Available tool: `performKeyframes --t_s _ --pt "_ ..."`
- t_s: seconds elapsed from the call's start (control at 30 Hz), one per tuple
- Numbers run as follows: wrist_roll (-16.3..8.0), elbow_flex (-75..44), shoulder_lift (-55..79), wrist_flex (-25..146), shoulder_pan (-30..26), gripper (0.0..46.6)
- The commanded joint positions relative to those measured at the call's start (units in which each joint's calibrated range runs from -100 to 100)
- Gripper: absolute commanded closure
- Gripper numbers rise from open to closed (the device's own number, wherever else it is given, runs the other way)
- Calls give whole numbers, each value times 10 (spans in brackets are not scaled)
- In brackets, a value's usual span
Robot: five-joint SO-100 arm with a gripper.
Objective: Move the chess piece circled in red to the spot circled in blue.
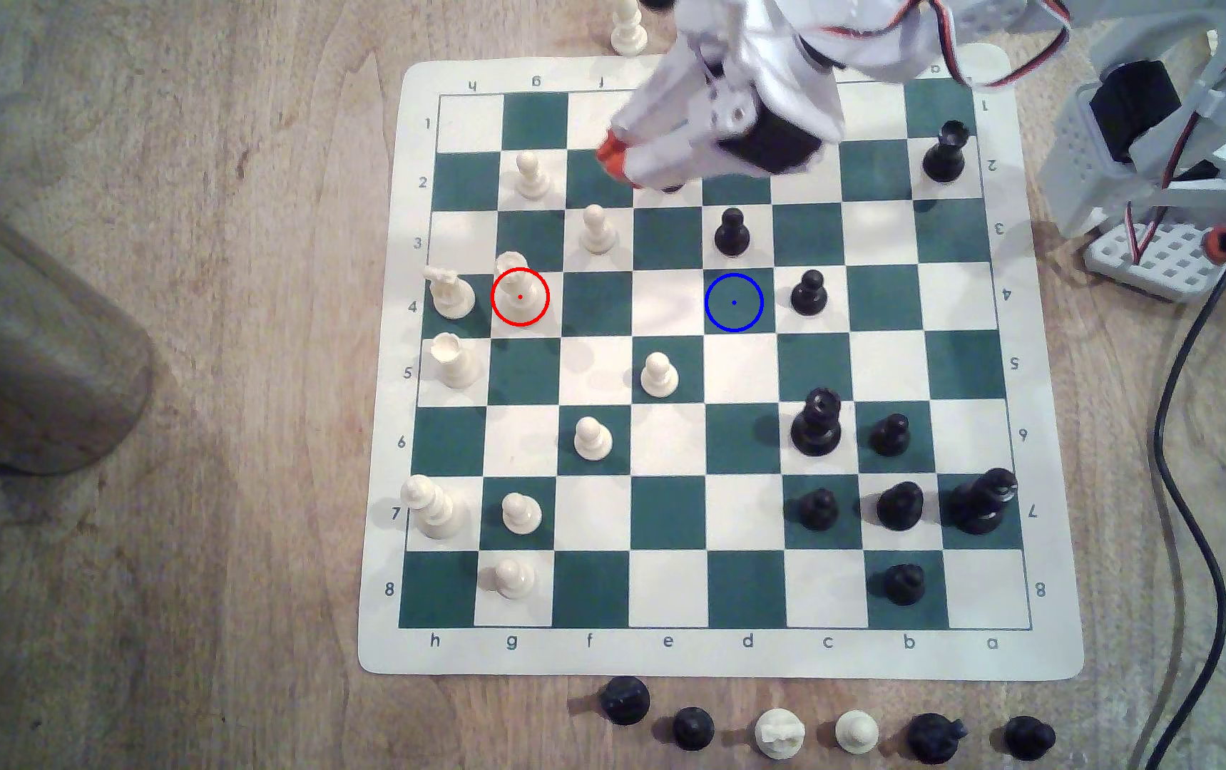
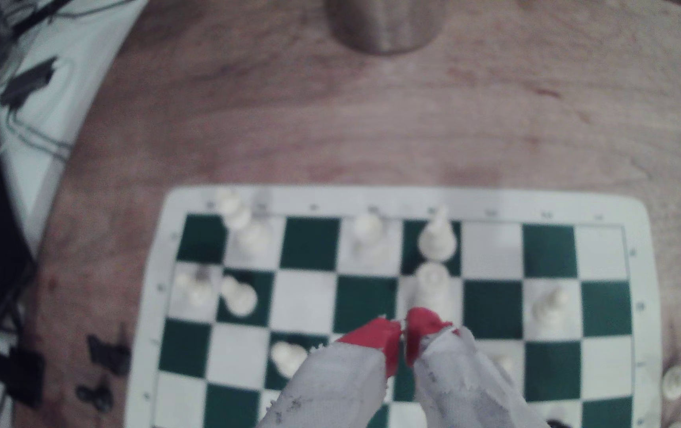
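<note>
Pincer hovering over board's rank 2, red tips pressed together, holding nothing. Target cream piece standing upright on red-ringed white square, at pincer's 7 o'clock in exterior view. Blue-ringed green square lying at target's 3 o'clock, bare.

Risks, as judged:
- cross-topped cream piece crowding target at 9 o'clock; spreading tips likely clipping it
- tips needing to part before descent, else toppling target
- black pawns flanking destination; low carry risking knocking them
</note>
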Motion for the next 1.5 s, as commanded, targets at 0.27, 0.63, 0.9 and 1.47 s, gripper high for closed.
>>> performKeyframes --t_s 0.27,0.63,0.9,1.47 --pt "-62 -471 322 125 3 374" --pt "-54 -566 475 116 29 362" --pt "-45 -565 536 121 40 369" --pt "-34 -505 556 140 57 345"
